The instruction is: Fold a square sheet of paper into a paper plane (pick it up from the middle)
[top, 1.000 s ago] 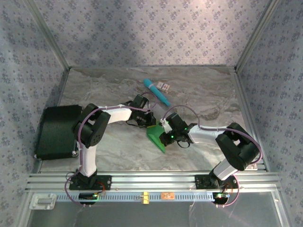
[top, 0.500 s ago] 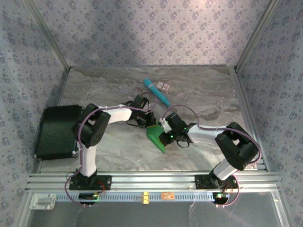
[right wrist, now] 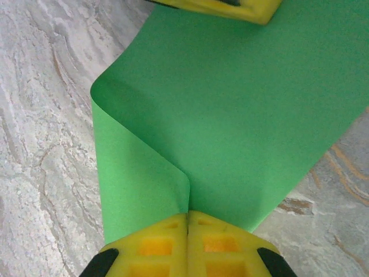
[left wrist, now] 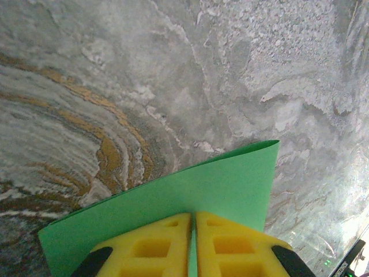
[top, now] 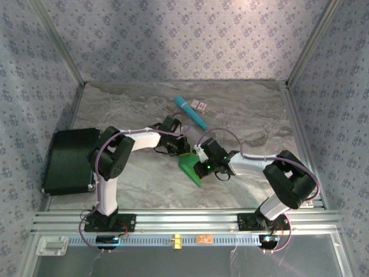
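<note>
The left claw is pinching the square sheet of paper, with its yellow fingers squeezed tight together. The right claw is pinching the other edge, and it is squeezed tight too. The green paper is lying between the two claws, near the middle of the table, and it is bending over in a soft curl. It looks very light, thin and floppy, so it could tear or crumple. Holding it by the edges and pulling gently seems best.
</note>
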